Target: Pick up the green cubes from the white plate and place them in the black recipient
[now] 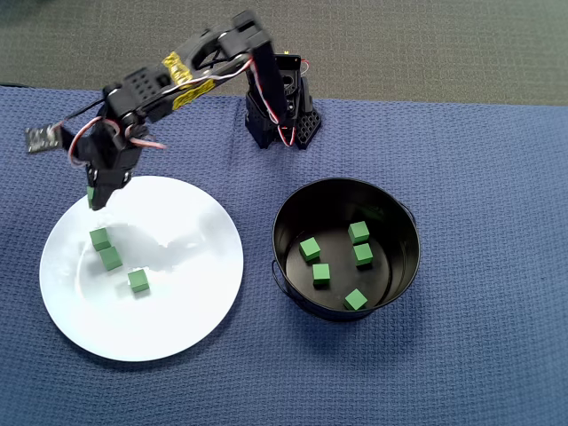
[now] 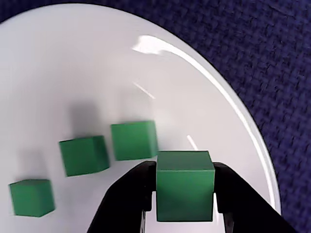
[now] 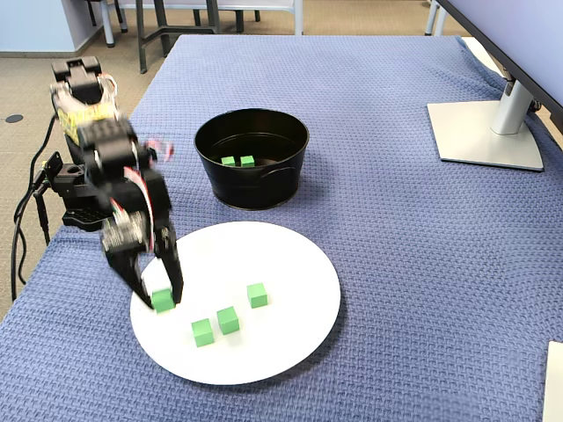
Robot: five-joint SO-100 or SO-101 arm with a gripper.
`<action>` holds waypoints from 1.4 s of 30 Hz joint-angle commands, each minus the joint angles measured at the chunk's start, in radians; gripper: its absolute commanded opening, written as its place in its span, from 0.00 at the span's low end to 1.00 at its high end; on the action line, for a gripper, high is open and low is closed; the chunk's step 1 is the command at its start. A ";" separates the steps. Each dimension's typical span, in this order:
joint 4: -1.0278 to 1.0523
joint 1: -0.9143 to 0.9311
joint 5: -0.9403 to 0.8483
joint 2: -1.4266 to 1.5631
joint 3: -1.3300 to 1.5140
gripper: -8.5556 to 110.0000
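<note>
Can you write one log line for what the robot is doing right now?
gripper: shut on green cube | over white plate | loose cubes on plate: three | black pot: five cubes

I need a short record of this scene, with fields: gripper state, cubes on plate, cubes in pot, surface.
gripper: shut on one green cube, over the white plate
loose cubes on plate: three
cubes in black pot: five
surface: blue woven cloth
</note>
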 commanded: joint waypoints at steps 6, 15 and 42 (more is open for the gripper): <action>0.183 -0.213 0.561 0.462 0.094 0.07; 0.430 -0.687 0.933 0.683 0.103 0.07; 0.388 -1.259 1.203 0.603 0.199 0.39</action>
